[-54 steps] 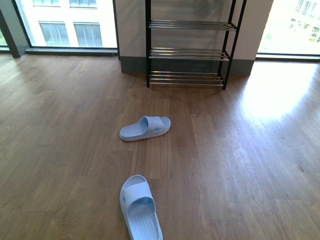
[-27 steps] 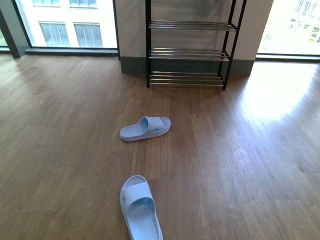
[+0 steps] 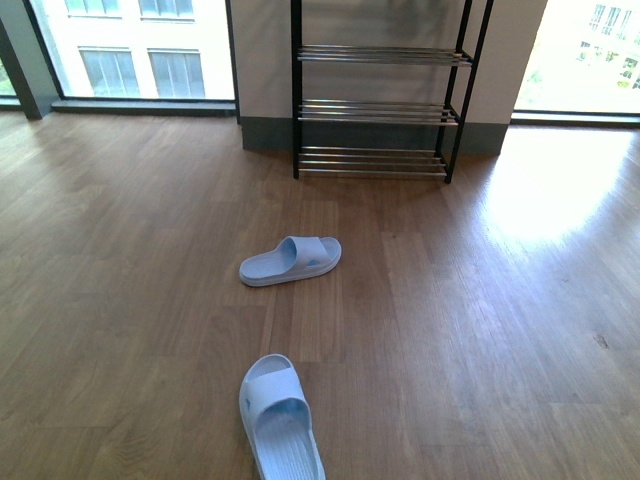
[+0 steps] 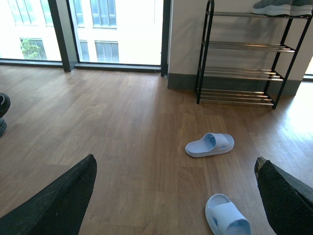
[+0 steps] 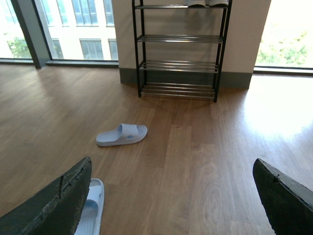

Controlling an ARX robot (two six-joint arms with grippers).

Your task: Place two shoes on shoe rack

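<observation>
Left gripper and right gripper both hold their dark fingers spread wide.

far slide pale blue | near slide pale blue | rack black frame, chrome bars | sneakers grey, white soles | floor brown wood grain

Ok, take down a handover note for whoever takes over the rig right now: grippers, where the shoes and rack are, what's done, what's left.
Left gripper: open, empty.
Right gripper: open, empty.
Shoe rack stands against the wall ahead. Grey sneakers sit on its top tier, cropped by the picture edge.
Far slide lies on the floor partway to the rack; near slide lies close to the robot.
Done: neither slide grasped yet.
Left: pick up each slide and rack it.
</observation>
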